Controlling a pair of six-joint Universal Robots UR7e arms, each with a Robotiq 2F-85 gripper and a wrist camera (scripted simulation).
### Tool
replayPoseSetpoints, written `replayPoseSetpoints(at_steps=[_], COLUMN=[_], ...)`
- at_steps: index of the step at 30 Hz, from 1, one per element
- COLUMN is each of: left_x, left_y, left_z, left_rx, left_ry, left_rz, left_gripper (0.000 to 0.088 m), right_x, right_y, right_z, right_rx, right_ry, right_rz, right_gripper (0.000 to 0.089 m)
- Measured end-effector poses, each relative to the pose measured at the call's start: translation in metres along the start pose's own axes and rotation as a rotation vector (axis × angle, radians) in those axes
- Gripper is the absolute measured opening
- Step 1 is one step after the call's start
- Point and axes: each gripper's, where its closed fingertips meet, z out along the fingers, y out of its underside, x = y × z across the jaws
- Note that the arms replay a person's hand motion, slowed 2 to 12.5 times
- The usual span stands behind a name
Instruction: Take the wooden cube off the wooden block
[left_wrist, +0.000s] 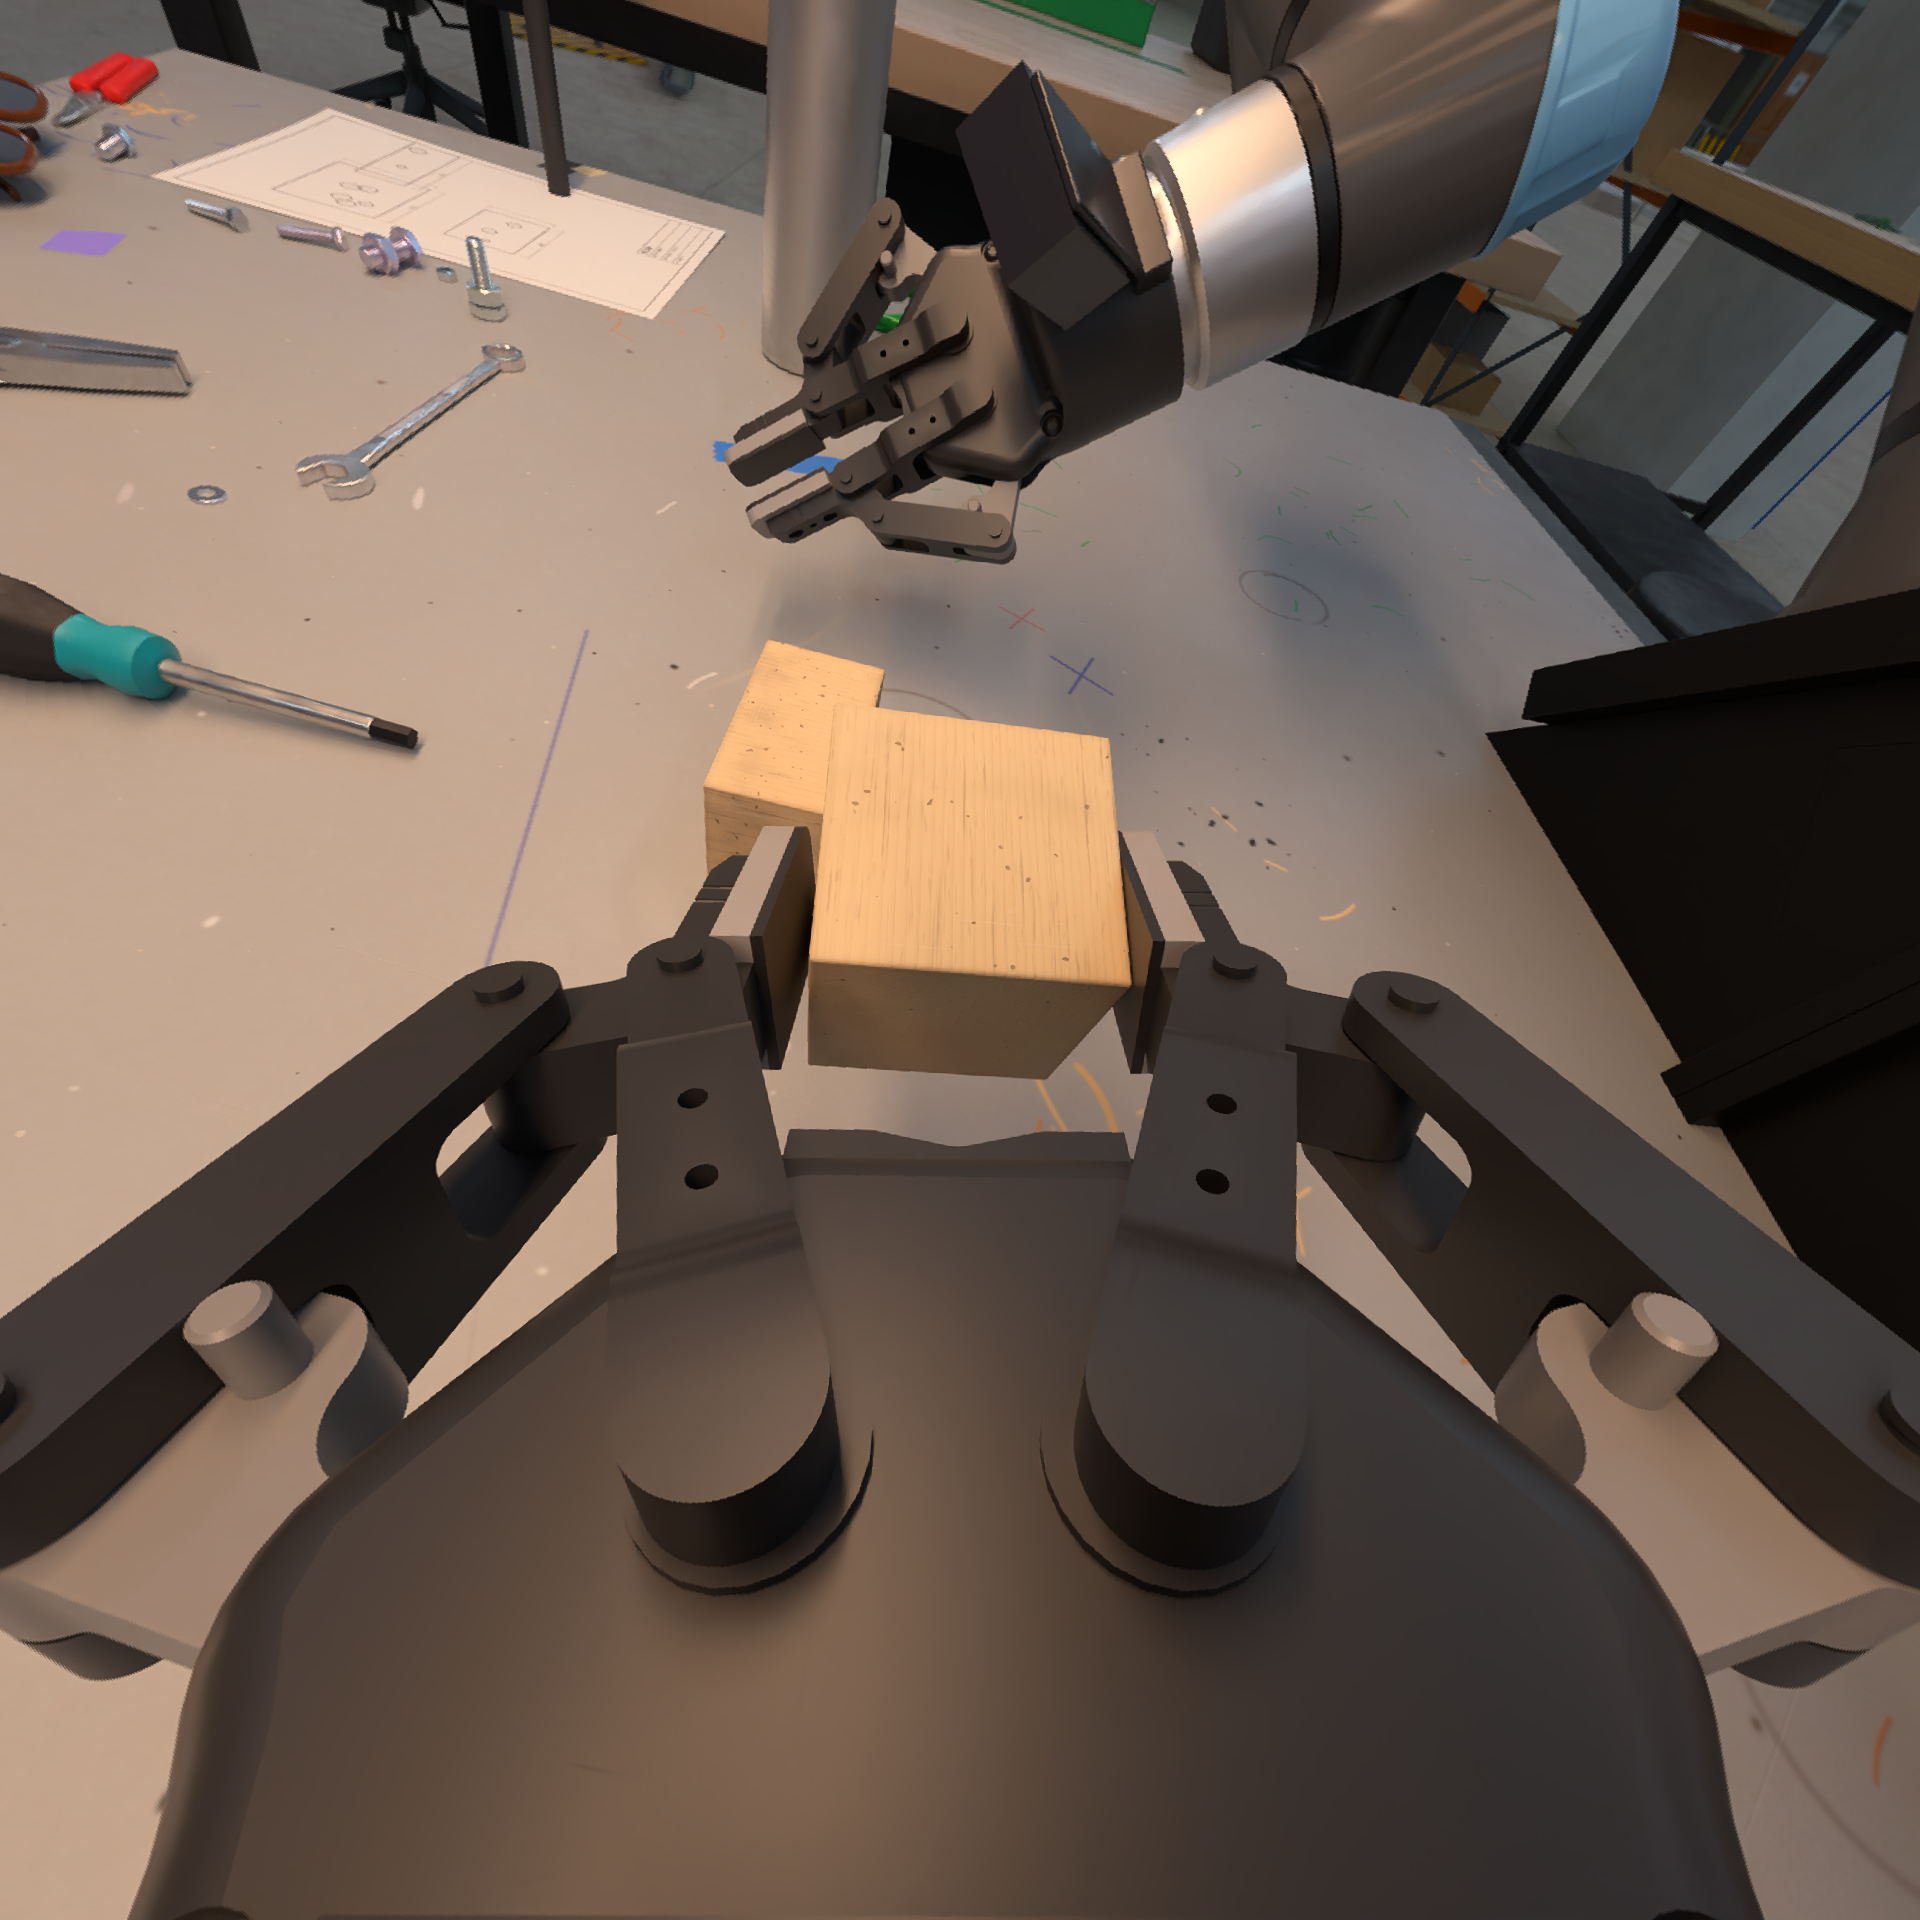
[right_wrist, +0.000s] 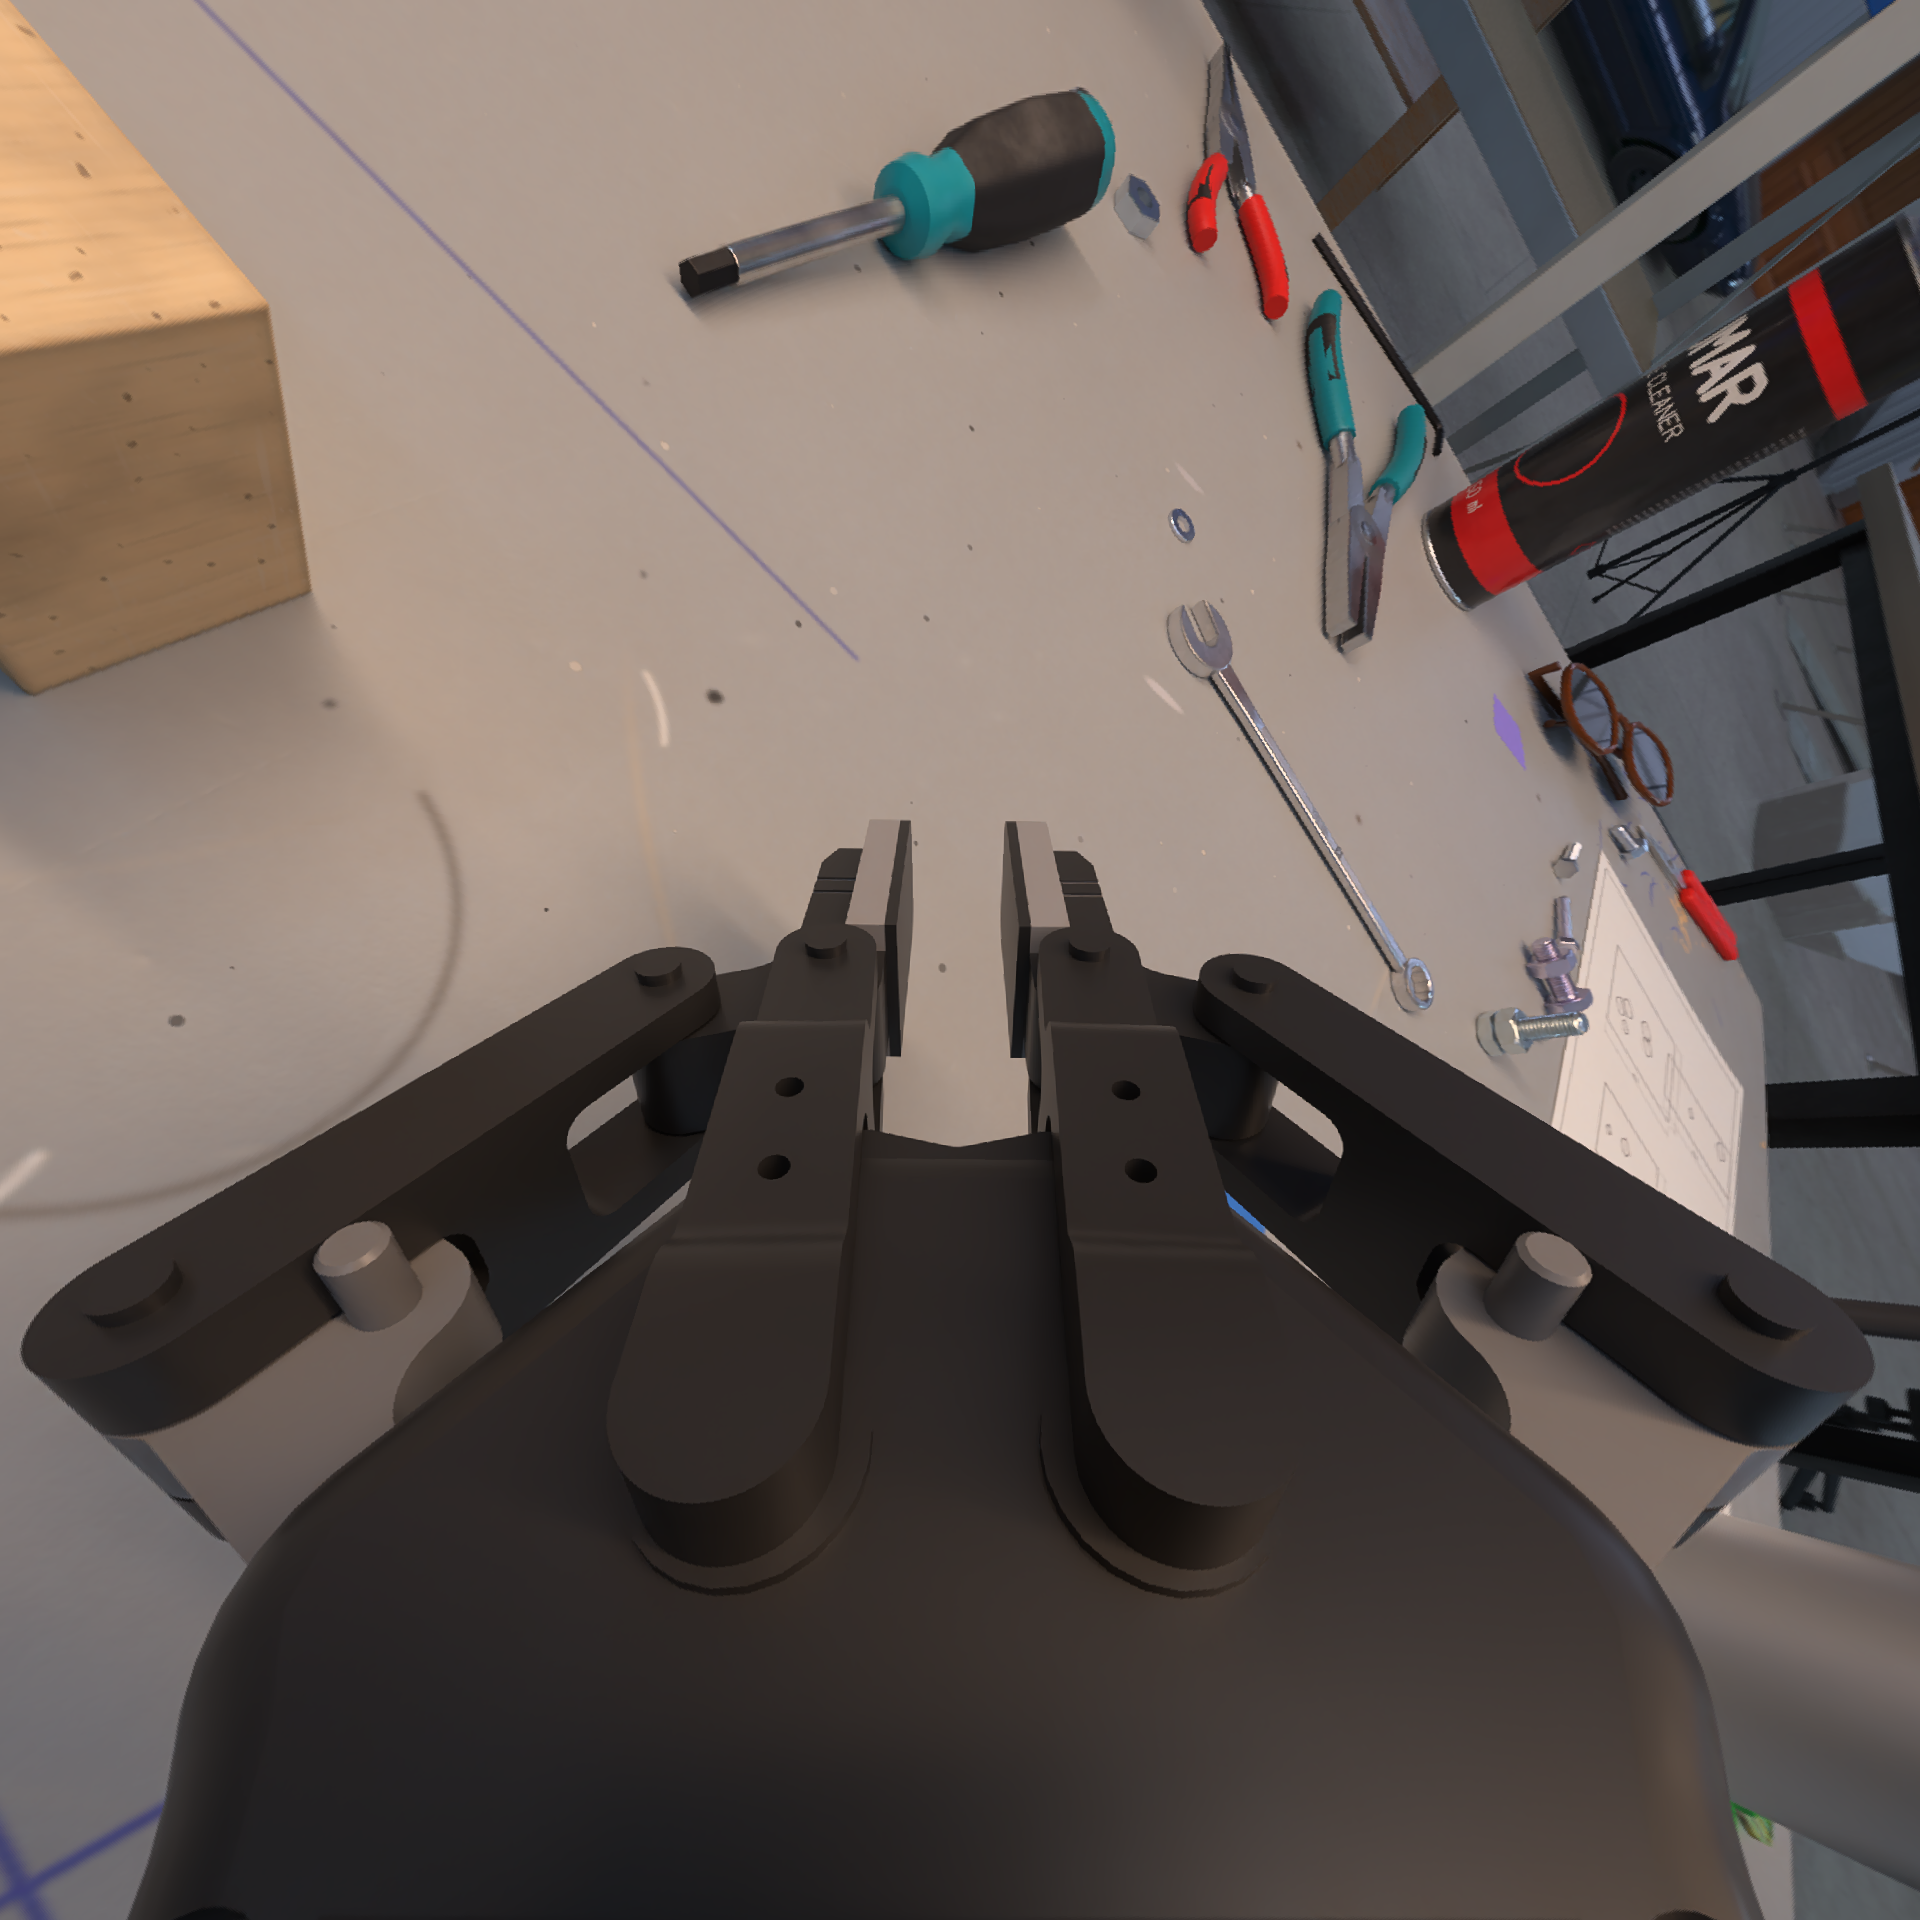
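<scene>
Wooden cube (left_wrist: 966, 883), pinched on opposite side faces by the left gripper (left_wrist: 961, 935) fingers (left_wrist: 774, 935); it appears raised, its near edge clear of the surface (left_wrist: 312, 987), partly hiding the wooden block (left_wrist: 774, 743) behind, so contact between them cannot be judged. The side grip leaves the underside free for lifting. Right gripper (right_wrist: 956, 914) hovers empty beyond the block, fingers narrowly parted, clear of the cube's way.
</scene>
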Motion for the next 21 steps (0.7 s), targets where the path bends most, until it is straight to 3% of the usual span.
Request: replayPoseSetpoints(at_steps=[6,13,21], left_x=[0.001,0.002,0.003], left_y=[0.001,0.000,-0.002], left_z=[0.001,0.002,0.003], left_rx=[-0.005,-0.004,-0.004], left_ry=[0.002,0.004,0.004], left_rz=[0.001,0.004,0.010], left_gripper=[0.0490,0.0490,0.0490], right_x=[0.000,0.006,0.011], right_y=[-0.004,-0.011,-0.013], right_z=[-0.001,0.000,0.003], right_rx=[0.026,0.049,0.009], right_ry=[-0.002,0.048,0.121], right_rz=[0.057,0.149,0.180], right_gripper=[0.0132,0.0087,0.0084])
